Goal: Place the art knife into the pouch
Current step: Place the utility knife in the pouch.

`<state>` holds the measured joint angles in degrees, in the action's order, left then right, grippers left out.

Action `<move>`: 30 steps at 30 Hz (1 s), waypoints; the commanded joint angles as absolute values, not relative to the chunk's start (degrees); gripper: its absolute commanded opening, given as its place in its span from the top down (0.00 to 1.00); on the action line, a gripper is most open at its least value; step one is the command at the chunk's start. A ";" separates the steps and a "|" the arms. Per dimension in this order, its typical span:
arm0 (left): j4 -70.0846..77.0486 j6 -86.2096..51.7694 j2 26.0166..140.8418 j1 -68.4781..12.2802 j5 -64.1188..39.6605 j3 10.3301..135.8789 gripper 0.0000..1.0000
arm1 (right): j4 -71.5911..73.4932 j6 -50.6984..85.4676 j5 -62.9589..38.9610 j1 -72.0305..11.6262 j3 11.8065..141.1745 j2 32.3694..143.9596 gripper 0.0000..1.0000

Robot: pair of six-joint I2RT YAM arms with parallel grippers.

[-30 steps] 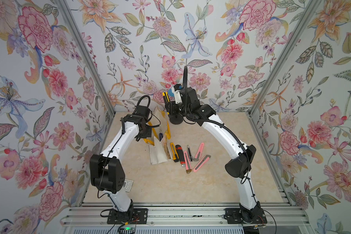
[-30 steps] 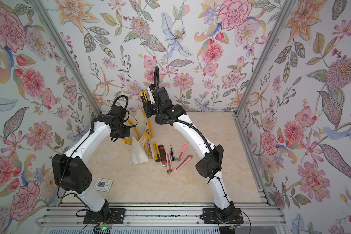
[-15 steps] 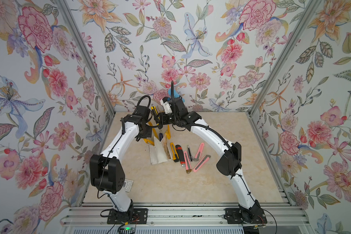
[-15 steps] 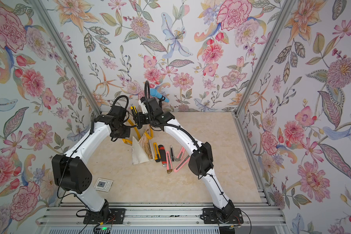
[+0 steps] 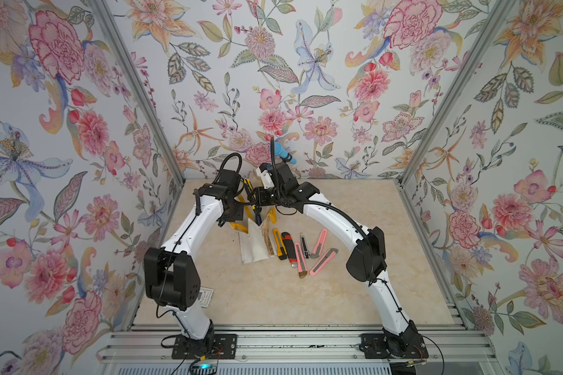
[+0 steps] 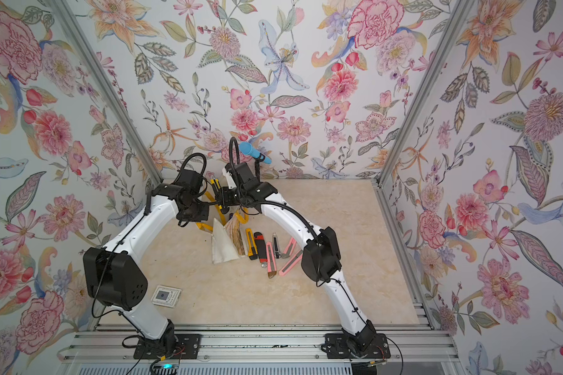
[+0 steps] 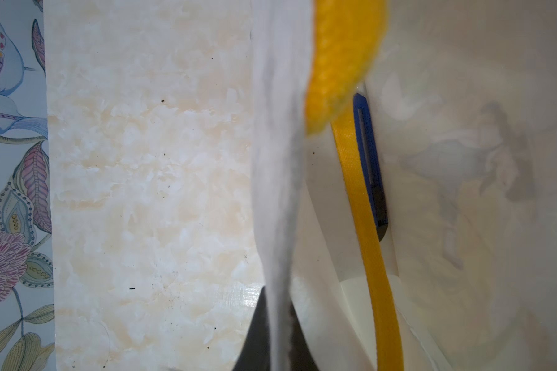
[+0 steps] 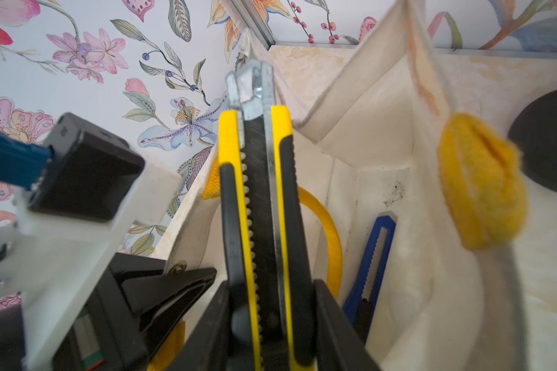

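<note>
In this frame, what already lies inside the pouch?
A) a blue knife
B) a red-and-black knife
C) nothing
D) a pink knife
A: the right wrist view shows a blue knife lying inside the pouch, while the right gripper grips the yellow-and-black knife.
</note>
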<state>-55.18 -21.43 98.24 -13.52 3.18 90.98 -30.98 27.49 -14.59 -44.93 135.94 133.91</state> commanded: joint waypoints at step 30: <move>-54.93 -22.32 95.38 -13.93 3.33 89.05 1.00 | -38.89 26.10 -9.09 -44.79 135.53 134.49 0.70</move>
